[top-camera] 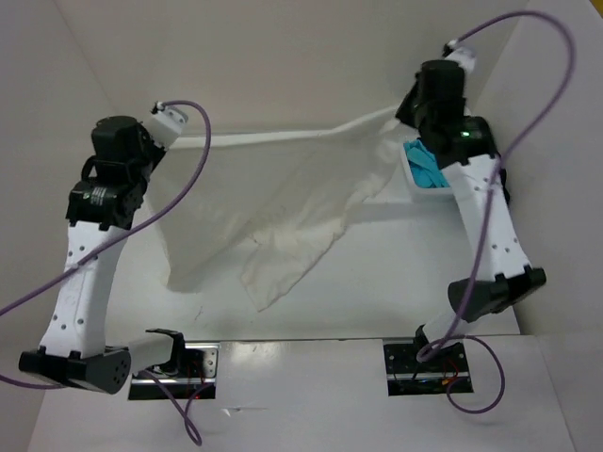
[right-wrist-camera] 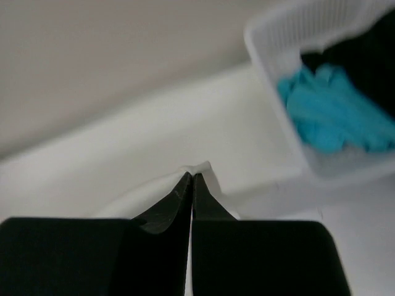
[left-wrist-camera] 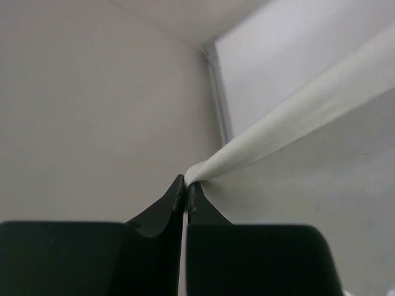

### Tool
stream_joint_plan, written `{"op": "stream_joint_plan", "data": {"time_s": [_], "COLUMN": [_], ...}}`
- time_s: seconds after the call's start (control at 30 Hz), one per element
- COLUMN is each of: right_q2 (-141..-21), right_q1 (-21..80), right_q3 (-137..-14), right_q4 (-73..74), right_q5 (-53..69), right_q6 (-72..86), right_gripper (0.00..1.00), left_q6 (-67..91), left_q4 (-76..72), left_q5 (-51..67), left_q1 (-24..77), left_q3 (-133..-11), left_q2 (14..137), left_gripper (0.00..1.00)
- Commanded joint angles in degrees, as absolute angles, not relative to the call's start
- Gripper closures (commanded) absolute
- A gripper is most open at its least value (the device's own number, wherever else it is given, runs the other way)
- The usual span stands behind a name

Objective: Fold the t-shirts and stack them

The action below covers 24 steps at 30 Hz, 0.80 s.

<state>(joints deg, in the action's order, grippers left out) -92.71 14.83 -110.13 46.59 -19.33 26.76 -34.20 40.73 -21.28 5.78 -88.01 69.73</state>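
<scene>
The cream-white t-shirt (top-camera: 292, 207) is held above the table (top-camera: 396, 282), its taut top edge stretched left to right along the far edge, the wrinkled rest draped toward the middle. Its ends are pinched by the left gripper (left-wrist-camera: 187, 185) and the right gripper (right-wrist-camera: 190, 179).

stretched t-shirt (top-camera: 292, 217): spans between left gripper (left-wrist-camera: 187, 188) and right gripper (right-wrist-camera: 191, 179), lower part on table (top-camera: 377, 282)
basket (right-wrist-camera: 290, 24): far right, beside right gripper
in basket: two bunched t-shirts (right-wrist-camera: 333, 114)
</scene>
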Motion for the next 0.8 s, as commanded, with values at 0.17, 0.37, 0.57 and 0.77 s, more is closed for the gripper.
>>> {"op": "stream_joint_plan", "data": {"time_s": [0.17,0.37,0.57,0.77], "right_q2": [-82.36,-75.69,-73.65,-83.83], "right_q1": [22.58,23.12,23.12,30.92], "right_q3": [-137.1,-140.98,-141.59,-142.02], "right_q4": [55.9,52.21,50.01,49.58], "right_q5": [-45.52,-44.04,-41.14,-44.01], "right_q6": [16.71,12.93,11.16,8.81], "right_gripper": [1.0,1.0,1.0,1.0], "left_q6": [-41.56,-43.68,-41.58,-41.04], "left_q4": [39.11,39.63,43.49,44.03], "left_q5": [-27.77,-28.82,-24.88,-21.72], "left_q1": [5.89,5.89,5.89,5.89], "left_q3": [-106.24,-119.08,-127.34,-119.55], "left_q2": [64.51,65.82,69.43,72.24], "left_gripper": [1.0,1.0,1.0,1.0]}}
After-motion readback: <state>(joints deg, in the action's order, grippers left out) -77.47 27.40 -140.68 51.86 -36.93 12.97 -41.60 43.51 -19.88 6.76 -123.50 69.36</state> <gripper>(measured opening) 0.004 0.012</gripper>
